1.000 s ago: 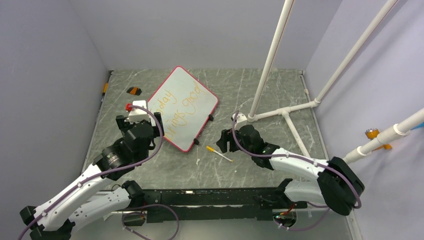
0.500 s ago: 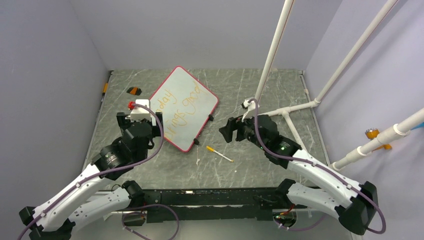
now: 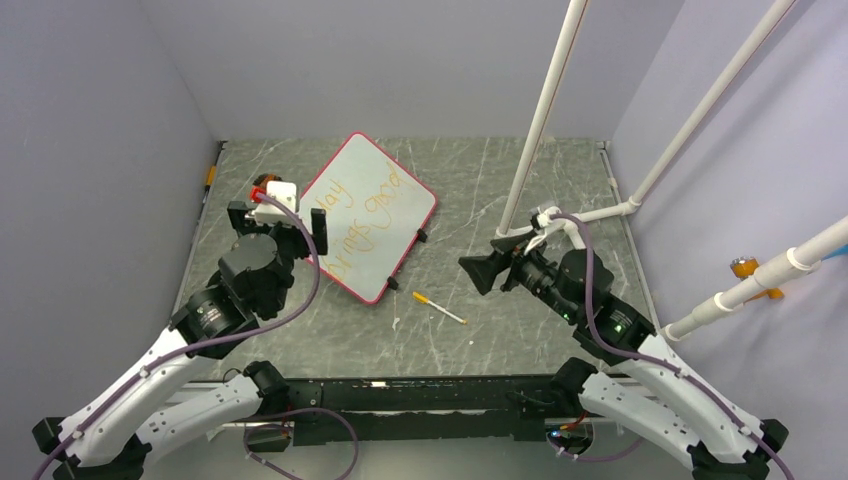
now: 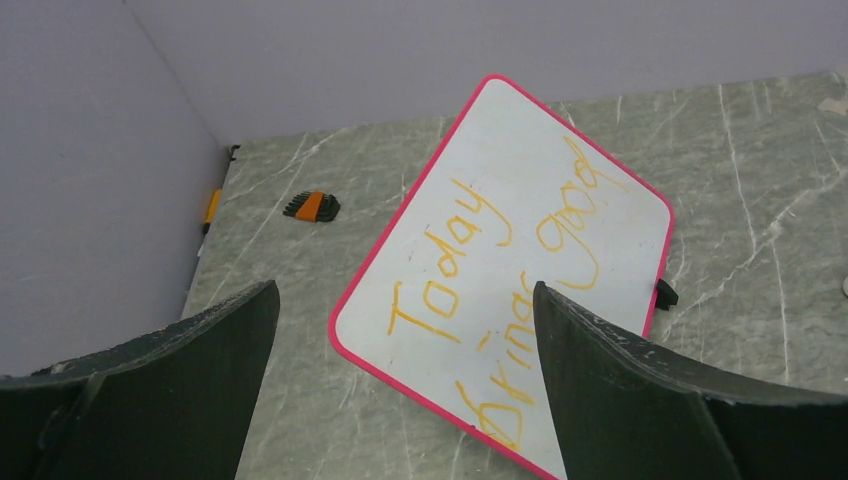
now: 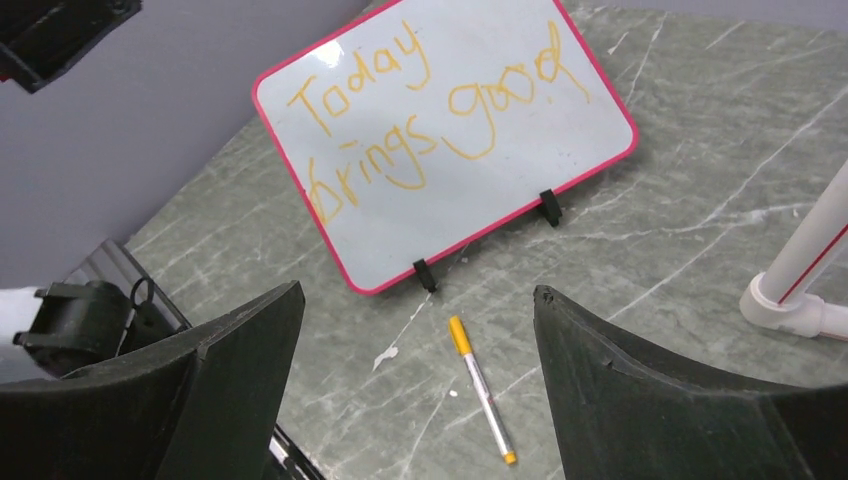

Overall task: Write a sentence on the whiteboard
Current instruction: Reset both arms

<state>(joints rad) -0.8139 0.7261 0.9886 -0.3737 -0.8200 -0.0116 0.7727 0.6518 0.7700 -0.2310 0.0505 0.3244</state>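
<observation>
The whiteboard [image 3: 385, 185] stands propped at a slant on the grey table, with a red-pink frame and two black clips on its near-right edge. It also shows in the left wrist view [image 4: 600, 240] and the right wrist view [image 5: 520, 170]. The sentence [image 3: 365, 215] reads "Today brings good" in orange-yellow, in two lines [image 4: 450, 260] [image 5: 400, 110]. A white-and-orange marker pen [image 3: 438, 308] [image 5: 480, 388] lies on the table just before the board. My left gripper [image 3: 280, 222] [image 4: 405, 290] is open and empty, raised over the board's left corner. My right gripper [image 3: 490, 262] [image 5: 418, 292] is open and empty, raised to the right of the pen.
A white pipe frame [image 3: 570, 225] [image 5: 800, 270] stands on the table's right half, behind my right gripper. A black-and-orange hex key set [image 4: 312, 205] lies at the far left. An orange item [image 4: 211, 208] sits along the left wall. Walls close in three sides.
My right gripper has lifted and moved slightly to the right, away from the pen. My left gripper has risen. The board and pen have not moved.
</observation>
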